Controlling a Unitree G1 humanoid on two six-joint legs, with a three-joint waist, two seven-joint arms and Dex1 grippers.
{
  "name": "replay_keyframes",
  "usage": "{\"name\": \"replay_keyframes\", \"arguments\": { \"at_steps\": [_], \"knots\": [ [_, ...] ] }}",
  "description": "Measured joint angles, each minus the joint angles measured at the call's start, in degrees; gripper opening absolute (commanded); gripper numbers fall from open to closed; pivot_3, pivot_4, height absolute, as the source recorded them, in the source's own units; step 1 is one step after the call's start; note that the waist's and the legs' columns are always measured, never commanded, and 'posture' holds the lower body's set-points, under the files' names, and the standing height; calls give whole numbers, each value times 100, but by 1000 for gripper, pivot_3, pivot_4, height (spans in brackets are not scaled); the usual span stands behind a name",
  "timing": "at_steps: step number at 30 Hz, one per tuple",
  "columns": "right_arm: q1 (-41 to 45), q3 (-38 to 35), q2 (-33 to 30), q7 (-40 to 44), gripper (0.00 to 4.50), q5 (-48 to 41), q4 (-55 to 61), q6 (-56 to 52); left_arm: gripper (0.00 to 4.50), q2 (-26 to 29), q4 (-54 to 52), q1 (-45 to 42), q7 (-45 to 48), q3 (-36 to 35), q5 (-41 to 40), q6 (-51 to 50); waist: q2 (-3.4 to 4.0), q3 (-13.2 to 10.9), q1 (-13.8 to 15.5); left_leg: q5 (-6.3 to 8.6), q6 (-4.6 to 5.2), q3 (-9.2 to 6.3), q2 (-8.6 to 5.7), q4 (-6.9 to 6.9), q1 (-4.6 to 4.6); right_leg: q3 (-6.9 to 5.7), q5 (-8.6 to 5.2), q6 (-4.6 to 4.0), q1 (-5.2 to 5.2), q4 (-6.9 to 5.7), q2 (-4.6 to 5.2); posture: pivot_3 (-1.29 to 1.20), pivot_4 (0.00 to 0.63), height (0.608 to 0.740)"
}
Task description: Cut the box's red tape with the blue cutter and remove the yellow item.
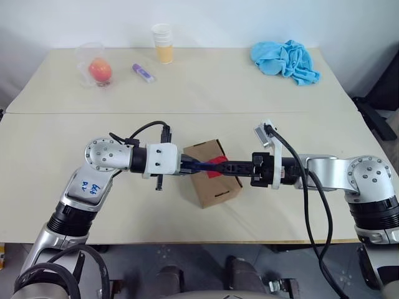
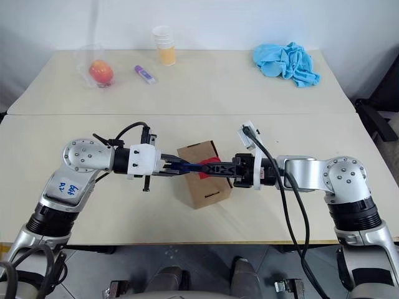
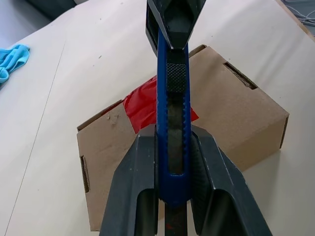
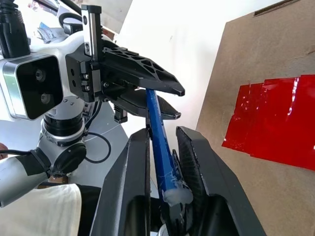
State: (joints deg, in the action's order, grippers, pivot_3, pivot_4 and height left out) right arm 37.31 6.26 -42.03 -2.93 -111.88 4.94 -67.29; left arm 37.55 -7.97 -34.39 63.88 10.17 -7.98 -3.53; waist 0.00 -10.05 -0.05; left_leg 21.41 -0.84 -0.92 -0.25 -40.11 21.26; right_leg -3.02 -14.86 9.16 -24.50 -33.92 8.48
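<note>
The box (image 1: 215, 190) lies on the near table, with the red tape (image 3: 140, 105) across its top face. Just above it the blue cutter (image 3: 176, 93) is held level between my two grippers. My left gripper (image 1: 190, 165) is shut on one end, its fingers (image 3: 140, 167) pressed against the handle. My right gripper (image 1: 232, 167) comes from the opposite side and is shut on the other end, its fingers (image 4: 133, 167) flanking the blue shaft (image 4: 155, 123). Beside it are the tape (image 4: 275, 118) and cardboard (image 4: 246, 64). The yellow item is hidden.
On the far table stand an orange-red fruit in clear plastic (image 1: 100, 70), a short purple stick (image 1: 143, 73), stacked paper cups (image 1: 163, 43) and a crumpled blue cloth (image 1: 287, 60). A seam (image 1: 187, 113) separates the two tables.
</note>
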Motion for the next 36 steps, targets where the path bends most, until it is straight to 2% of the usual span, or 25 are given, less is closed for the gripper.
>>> {"name": "replay_keyframes", "arguments": {
  "at_steps": [1,3,9,13,15,18,22,25,31,36],
  "knots": [
    [0,-2,6,-5,153,-18,3,1,455,0,0,5,-2,0,5,-4,0,0,-1,0,0,0,0,0,0,0,0,0,0,0,0,0,150,740],
    [0,-2,16,-26,165,-27,3,1,1155,0,0,8,-1,0,4,-23,0,0,2,0,0,0,0,0,0,0,0,0,0,0,0,0,150,740],
    [1,3,33,-138,165,-4,-49,26,2834,-131,-110,8,-47,-38,-309,-333,0,0,0,0,0,0,0,0,0,0,0,0,1,-1,0,0,150,740],
    [25,3,-39,-100,165,-4,-51,-33,2879,-46,-285,4,164,-379,-1016,-710,0,0,-6,0,0,-1,0,0,0,0,0,0,0,0,0,0,150,740],
    [94,-10,-232,35,165,-5,-52,-141,2879,201,-245,-14,342,-681,-1388,-994,0,0,-12,0,0,0,1,1,0,0,0,0,-1,0,0,0,150,740],
    [213,-146,-643,331,165,-4,-54,-357,2299,495,69,-199,458,-1166,-1773,-1318,0,0,-7,0,0,0,0,0,-1,1,0,0,1,1,0,0,150,740],
    [473,-400,-1435,670,165,6,-150,-638,1074,673,643,-331,396,-1738,-2018,-1611,0,0,17,3,5,0,-2,0,-1,1,0,0,3,2,0,0,150,740],
    [824,-441,-1953,849,165,219,-334,-927,106,494,758,-183,266,-1777,-2020,-1659,0,0,15,5,9,4,-2,1,-1,3,0,0,3,4,1,0,150,740],
    [1755,-110,-2192,936,165,813,-565,-1549,0,-403,546,16,-198,-1088,-1904,-1776,-6,-4,15,5,9,6,-1,0,1,4,0,0,2,5,2,0,150,740],
    [2370,156,-1920,785,165,1347,-793,-1859,0,-889,398,42,-802,-540,-1531,-1904,-6,-4,12,5,9,7,-1,1,1,4,0,0,0,5,1,0,150,740]
  ]
}}
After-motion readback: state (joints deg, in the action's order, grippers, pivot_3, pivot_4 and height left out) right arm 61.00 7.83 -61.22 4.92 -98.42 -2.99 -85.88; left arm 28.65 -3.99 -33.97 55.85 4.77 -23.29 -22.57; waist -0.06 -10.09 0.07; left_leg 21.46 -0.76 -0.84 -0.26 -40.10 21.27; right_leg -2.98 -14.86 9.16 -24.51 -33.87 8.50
